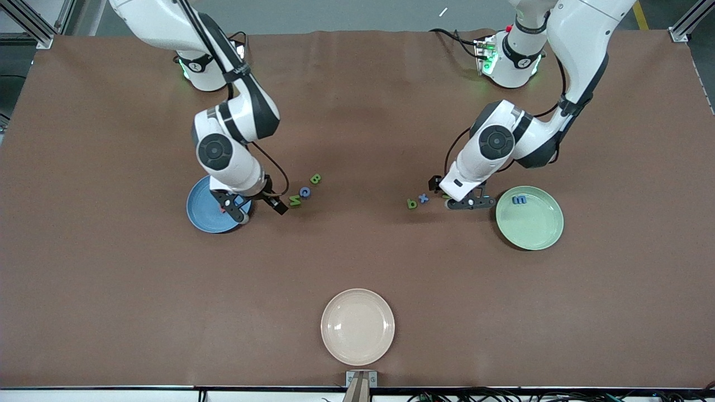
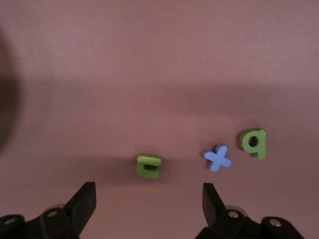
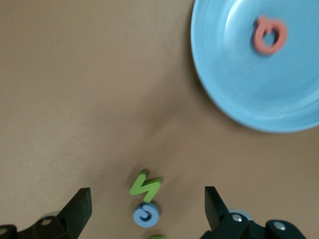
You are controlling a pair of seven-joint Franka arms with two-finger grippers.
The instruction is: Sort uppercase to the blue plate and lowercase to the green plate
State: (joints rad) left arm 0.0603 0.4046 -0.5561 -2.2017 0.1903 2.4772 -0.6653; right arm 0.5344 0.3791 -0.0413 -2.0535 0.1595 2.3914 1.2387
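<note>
Left gripper (image 2: 148, 199) is hovering spread over green u (image 2: 148, 165); right gripper (image 3: 148, 205) is hanging spread over green N (image 3: 145, 184), beside blue plate (image 3: 239, 99).

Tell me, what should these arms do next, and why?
Probably the left gripper, open over the green u, should drop and pinch it for the green plate. The right gripper is open above the green N, bound for the blue plate.
</note>
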